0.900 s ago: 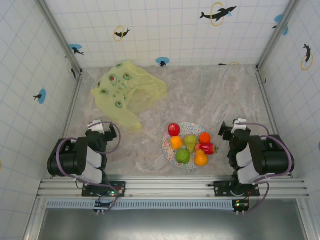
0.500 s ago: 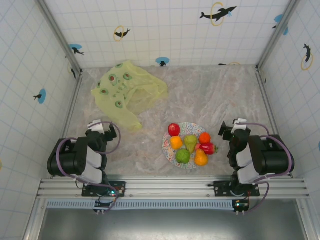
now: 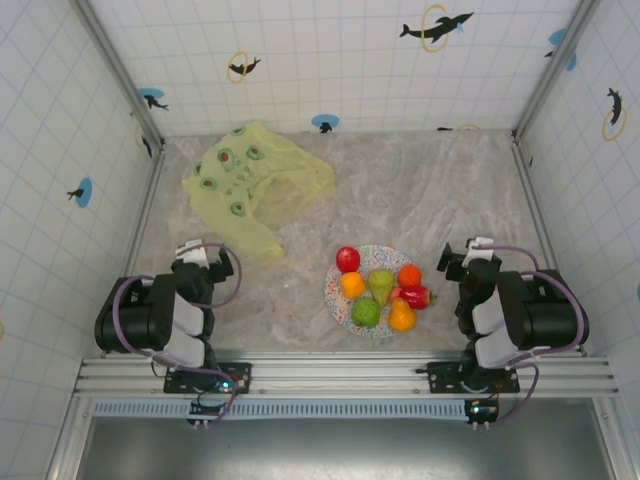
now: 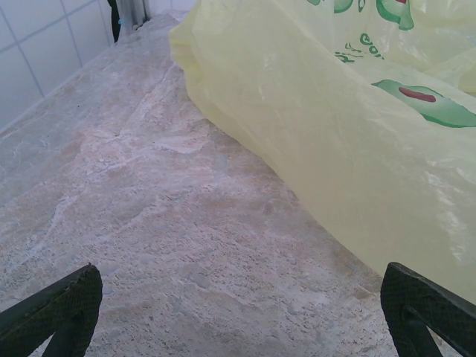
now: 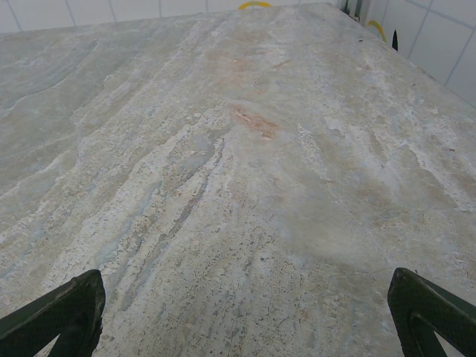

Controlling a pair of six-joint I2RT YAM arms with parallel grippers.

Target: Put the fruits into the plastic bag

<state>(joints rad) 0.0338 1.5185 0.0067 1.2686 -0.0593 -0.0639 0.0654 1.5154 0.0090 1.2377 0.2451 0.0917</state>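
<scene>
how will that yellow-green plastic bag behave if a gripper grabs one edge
The plastic bag lies crumpled in soft folds, so it will probably flop and sag. Its thin, glossy film suggests it is light and may slip on the table.

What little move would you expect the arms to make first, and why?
Probably the left arm reaches forward to the plastic bag and takes hold of its near edge. The bag lies slumped on the table, the fruits all sit on the plate, and the left fingers and right fingers are open and empty.
</scene>
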